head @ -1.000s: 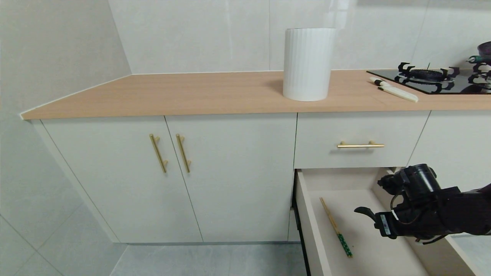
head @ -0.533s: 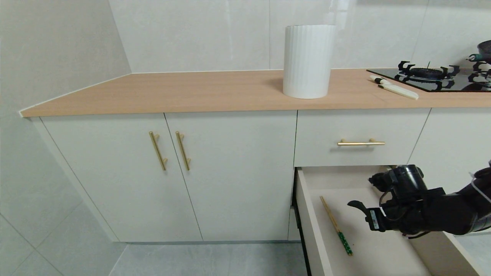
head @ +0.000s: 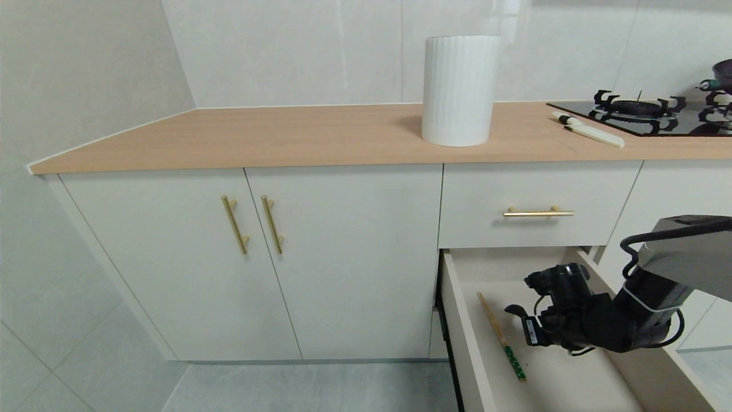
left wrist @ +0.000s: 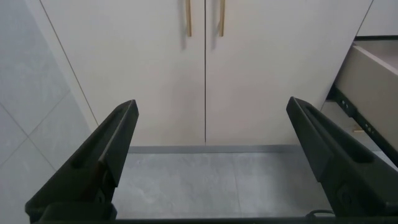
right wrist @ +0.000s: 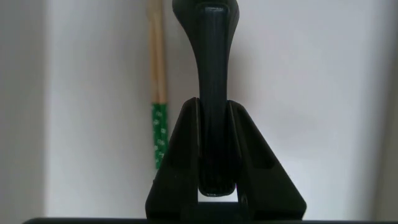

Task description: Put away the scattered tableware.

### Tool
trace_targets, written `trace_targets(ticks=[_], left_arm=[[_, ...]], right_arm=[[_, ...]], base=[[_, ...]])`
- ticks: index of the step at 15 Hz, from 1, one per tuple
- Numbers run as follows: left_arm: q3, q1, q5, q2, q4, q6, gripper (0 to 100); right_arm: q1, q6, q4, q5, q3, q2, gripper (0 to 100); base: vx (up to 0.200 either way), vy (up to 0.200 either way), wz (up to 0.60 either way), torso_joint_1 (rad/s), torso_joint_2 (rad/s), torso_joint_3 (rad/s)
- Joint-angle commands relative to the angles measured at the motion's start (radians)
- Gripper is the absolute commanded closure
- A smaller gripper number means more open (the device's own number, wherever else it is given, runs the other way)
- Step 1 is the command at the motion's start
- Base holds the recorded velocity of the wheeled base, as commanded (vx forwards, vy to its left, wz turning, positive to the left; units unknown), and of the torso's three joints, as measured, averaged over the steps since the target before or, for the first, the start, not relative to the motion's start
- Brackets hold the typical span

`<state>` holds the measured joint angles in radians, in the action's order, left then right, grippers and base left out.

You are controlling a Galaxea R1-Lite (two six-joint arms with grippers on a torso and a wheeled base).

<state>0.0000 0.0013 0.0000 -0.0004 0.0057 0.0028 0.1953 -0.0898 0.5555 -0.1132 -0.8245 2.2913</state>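
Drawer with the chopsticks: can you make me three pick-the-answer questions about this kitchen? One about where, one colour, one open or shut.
1. Where do the chopsticks lie? A on the counter; B in the open drawer; C on the floor.
2. What colour is the chopsticks' near end? A green; B red; C blue.
3. How is the left gripper? A shut on a cup; B shut on a knife; C open.
Answers: B, they rest on its bottom; A, the near end is green; C, its jaws stand apart, nothing between.

Left end effector spread wide, facing cabinet doors above grey floor; open drawer beside.
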Motion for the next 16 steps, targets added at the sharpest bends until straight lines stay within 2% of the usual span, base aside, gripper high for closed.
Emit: trace_targets(ticks=[1,4,14,15,16], left_arm=[[0.000,0.000,0.000,0.000,0.000,0.000,0],[0.000,0.000,0.000,0.000,0.000,0.000,0],[0.000,0.000,0.000,0.000,0.000,0.000,0],[0.000,0.000,0.000,0.000,0.000,-0.001,0],[0.000,0.000,0.000,0.000,0.000,0.000,0]], right_arm=[[-0.001,0.016,0.000,-0.025,-0.031,0.091,100],[-0.011,0.022,0.009,-0.080,-0.070,0.155,100],[-0.017,0.022,0.007,-0.082,-0.074,0.157,100],[-0.017,0.022,0.007,-0.082,-0.074,0.157,0],[-0.017,0.019,0.007,-0.082,-0.073,0.157,0]], base=[[0.000,0.000,0.00,0.000,0.00,0.000],[0.000,0.000,0.00,0.000,0.00,0.000],[0.000,0.000,0.00,0.000,0.00,0.000],[0.000,0.000,0.00,0.000,0.00,0.000],[0.000,0.000,0.00,0.000,0.00,0.000]])
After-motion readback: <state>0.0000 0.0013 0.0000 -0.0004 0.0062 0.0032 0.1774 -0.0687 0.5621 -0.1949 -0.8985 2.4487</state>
